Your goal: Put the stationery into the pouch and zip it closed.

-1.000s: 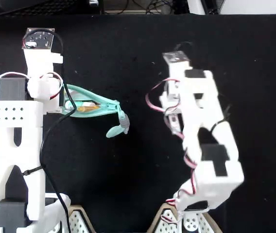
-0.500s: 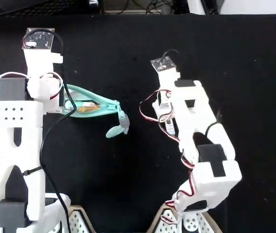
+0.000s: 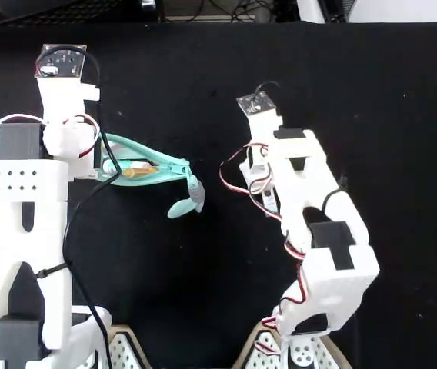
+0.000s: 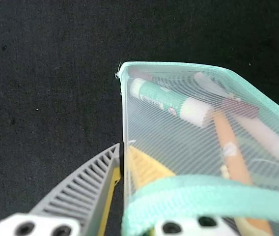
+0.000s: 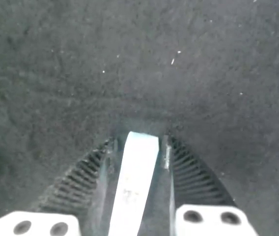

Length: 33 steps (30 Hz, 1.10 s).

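Holding: left claw (image 4: 124,150) narrow, clamped on the edge of the mesh pouch (image 4: 179,152), which extends beyond its tips with pens (image 4: 159,98) inside. Right claw (image 5: 140,143) narrow around a white strip (image 5: 133,187), well apart from the pouch. Risk: the strip snagging the pouch rim on entry and dragging the pouch out of the left claw.

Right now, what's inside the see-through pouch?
Through the mesh pouch show a green-and-white glue stick, an orange pencil and a white pen. The teal band crosses the orange pencil's lower part, so more may hide there.
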Tool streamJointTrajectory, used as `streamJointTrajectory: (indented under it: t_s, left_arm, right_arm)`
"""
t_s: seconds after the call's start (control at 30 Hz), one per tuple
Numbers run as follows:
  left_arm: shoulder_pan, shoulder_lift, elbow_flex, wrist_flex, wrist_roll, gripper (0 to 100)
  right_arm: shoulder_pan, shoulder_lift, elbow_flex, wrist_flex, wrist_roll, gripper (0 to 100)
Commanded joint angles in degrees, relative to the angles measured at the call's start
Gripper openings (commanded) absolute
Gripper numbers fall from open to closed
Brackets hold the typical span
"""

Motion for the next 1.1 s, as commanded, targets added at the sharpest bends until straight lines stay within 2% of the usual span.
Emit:
streamJointTrajectory:
  t_s: [0.0,0.07,0.13,0.27,0.6,0.7,0.83,0.93,1.07]
  left_arm:
    - [-0.40,1.85,4.00,-0.79,0.00,3]
    - [-0.40,1.85,4.00,-0.79,0.00,3]
    - [-0.40,1.85,4.00,-0.79,0.00,3]
    - [-0.40,1.85,4.00,-0.79,0.00,3]
    - [-0.13,1.85,4.00,-0.79,0.00,3]
    - [-0.13,1.85,4.00,-0.79,0.00,3]
    - [-0.13,1.85,4.00,-0.62,0.00,3]
    - [-0.31,1.85,4.00,-0.62,0.00,3]
    - [-0.31,1.85,4.00,-0.62,0.00,3]
  right_arm:
    - [-0.62,1.71,-4.26,2.20,0.26,14.5]
    - [-0.62,2.24,-4.70,2.02,-1.05,11.6]
    - [-0.53,1.63,-4.53,1.49,-2.73,2.5]
    - [-0.53,-5.05,-3.38,2.46,-3.43,1.2]
    - [-1.93,-50.95,2.15,4.84,-3.78,1.2]
    - [-7.21,-61.93,2.86,4.57,-3.78,1.2]
    - [-18.64,-72.13,4.00,0.18,-3.78,1.3]
    - [-26.64,-77.32,7.60,-6.59,-3.78,1.4]
    - [-35.43,-80.84,19.47,-19.25,-3.25,1.4]
